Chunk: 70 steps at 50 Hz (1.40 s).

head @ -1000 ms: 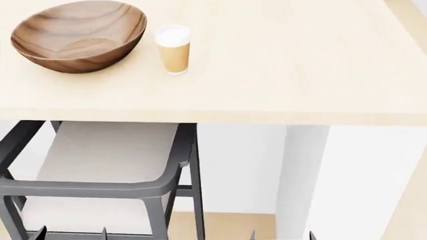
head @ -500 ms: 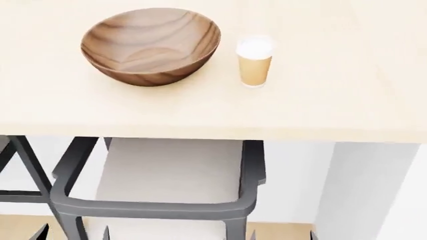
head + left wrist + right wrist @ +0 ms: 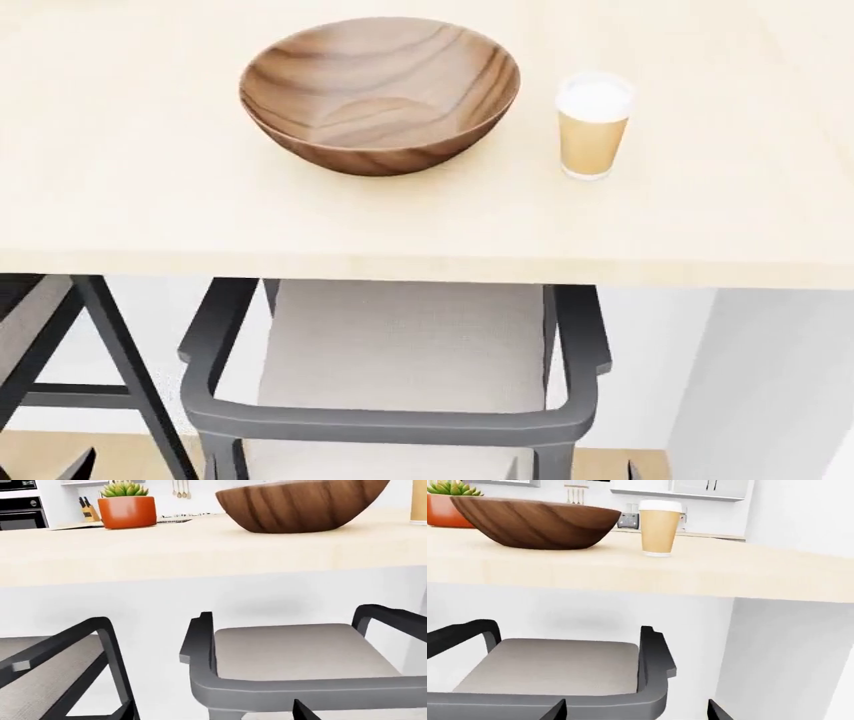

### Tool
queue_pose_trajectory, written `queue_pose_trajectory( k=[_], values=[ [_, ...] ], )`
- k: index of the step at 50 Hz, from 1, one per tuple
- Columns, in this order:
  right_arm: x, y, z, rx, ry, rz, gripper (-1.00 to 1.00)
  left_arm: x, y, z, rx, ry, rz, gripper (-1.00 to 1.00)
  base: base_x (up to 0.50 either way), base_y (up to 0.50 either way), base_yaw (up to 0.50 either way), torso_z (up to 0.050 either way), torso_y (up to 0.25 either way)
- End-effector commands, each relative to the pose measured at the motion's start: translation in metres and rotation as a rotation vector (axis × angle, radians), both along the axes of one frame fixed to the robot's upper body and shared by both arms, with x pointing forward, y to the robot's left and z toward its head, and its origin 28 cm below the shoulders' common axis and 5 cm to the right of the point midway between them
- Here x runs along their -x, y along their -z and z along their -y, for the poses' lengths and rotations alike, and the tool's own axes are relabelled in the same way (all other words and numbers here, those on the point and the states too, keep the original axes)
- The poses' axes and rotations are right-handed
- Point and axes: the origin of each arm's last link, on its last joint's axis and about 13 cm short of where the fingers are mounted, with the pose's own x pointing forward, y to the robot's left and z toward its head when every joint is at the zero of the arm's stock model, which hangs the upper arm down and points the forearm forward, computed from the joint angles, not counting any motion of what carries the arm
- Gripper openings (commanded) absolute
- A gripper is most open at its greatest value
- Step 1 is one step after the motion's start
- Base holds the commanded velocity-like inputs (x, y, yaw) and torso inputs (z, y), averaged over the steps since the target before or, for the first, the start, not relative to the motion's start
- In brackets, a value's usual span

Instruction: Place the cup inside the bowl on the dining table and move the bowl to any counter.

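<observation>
Dining table (image 3: 160,210) holds unlabeled cup (image 3: 593,125) beside bowl (image 3: 379,95).

From your left wrist camera you look across the pale surface (image 3: 167,550). The wooden bowl (image 3: 300,505) sits on it, its streaked underside facing you and its rim cut off by the frame. Well apart from the bowl, farther back, stands an orange plant pot (image 3: 127,511) holding a green succulent (image 3: 124,488). Behind the pot you see a knife block (image 3: 87,510), hanging utensils (image 3: 180,487) and a dark oven (image 3: 22,512). Below the surface a stool (image 3: 300,655) with a grey seat and dark frame faces you, and beside it is part of a second stool (image 3: 53,670)
</observation>
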Motion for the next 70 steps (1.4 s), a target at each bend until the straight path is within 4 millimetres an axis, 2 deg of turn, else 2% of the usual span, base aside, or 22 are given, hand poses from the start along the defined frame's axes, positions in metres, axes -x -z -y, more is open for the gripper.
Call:
queue_pose_trajectory(
  k=[1, 18, 28, 59, 70],
  values=[
    [0.0001, -0.0003, 0.0012, -0.005, 0.010, 0.003, 1.00, 0.0026, 0.0016, -0.0021, -0.001, 0.007, -0.009, 1.00, 0.00, 0.00, 0.00, 0.000, 0.000],
    [0.0002, 0.0000, 0.0005, -0.013, 0.006, 0.005, 1.00, 0.0022, -0.0009, -0.0010, 0.019, -0.002, 0.026, 1.00, 0.00, 0.00, 0.00, 0.000, 0.000],
    [0.0001, -0.0007, 0.0007, -0.008, 0.007, 0.009, 1.00, -0.0013, -0.0028, 0.0044, 0.020, 0.008, 0.042, 1.00, 0.00, 0.00, 0.00, 0.049, 0.000],
    [0.0001, -0.0008, 0.0008, -0.007, 0.006, 0.009, 1.00, 0.0018, -0.0034, -0.0001, 0.014, 0.012, 0.059, 1.00, 0.00, 0.00, 0.00, 0.050, 0.000],
    [-0.0006, -0.0006, 0.0005, -0.010, 0.005, 0.006, 1.00, 0.0010, -0.0044, -0.0004, 0.026, -0.009, 0.048, 1.00, 0.00, 0.00, 0.00, 0.001, 0.000]
  ],
)
